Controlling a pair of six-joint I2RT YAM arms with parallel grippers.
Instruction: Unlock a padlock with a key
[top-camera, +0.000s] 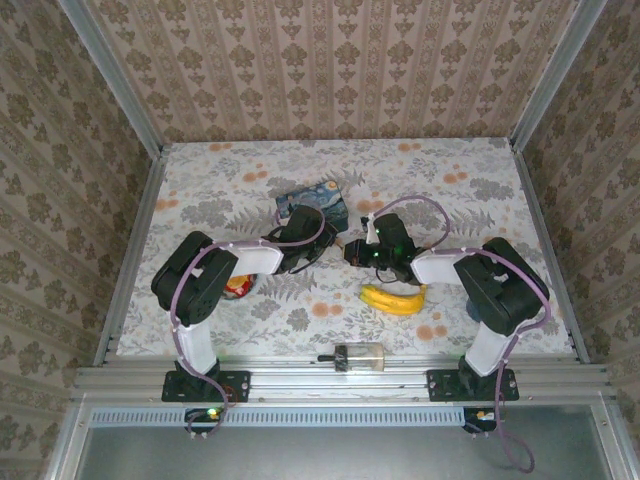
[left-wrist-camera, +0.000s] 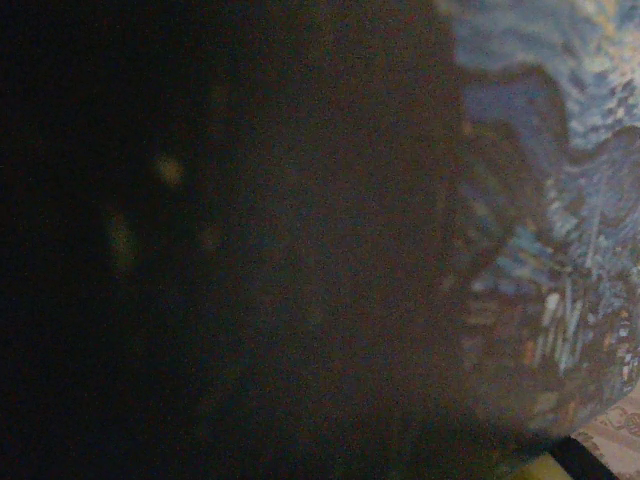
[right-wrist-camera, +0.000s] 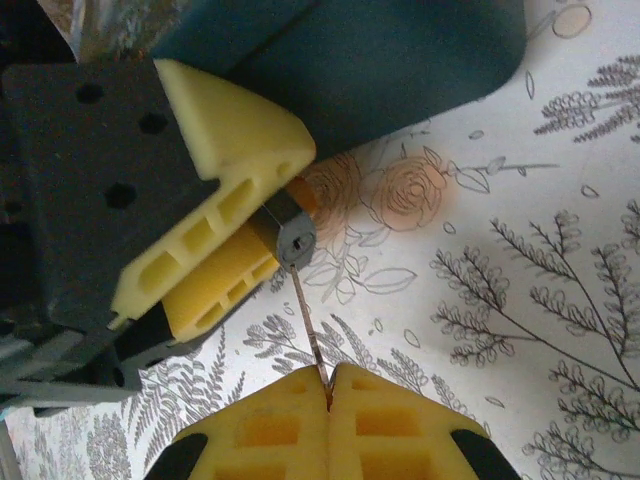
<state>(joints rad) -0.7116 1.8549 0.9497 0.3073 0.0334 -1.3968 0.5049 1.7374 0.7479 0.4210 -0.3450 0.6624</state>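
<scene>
The padlock (right-wrist-camera: 290, 232) was held between the yellow pads of the left gripper (right-wrist-camera: 235, 235), partly closed on it, above the bench (right-wrist-camera: 520, 300) beside the blue box (right-wrist-camera: 380, 60); the key (right-wrist-camera: 309, 325) was pinched in the fully closed right gripper (right-wrist-camera: 328, 392), its blade still outside the keyhole; insertion was judged still to be done; turning the key and freeing the shackle were judged left.

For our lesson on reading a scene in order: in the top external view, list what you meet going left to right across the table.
Red and yellow packet → blue painted tin box → clear cylinder → banana.
</scene>
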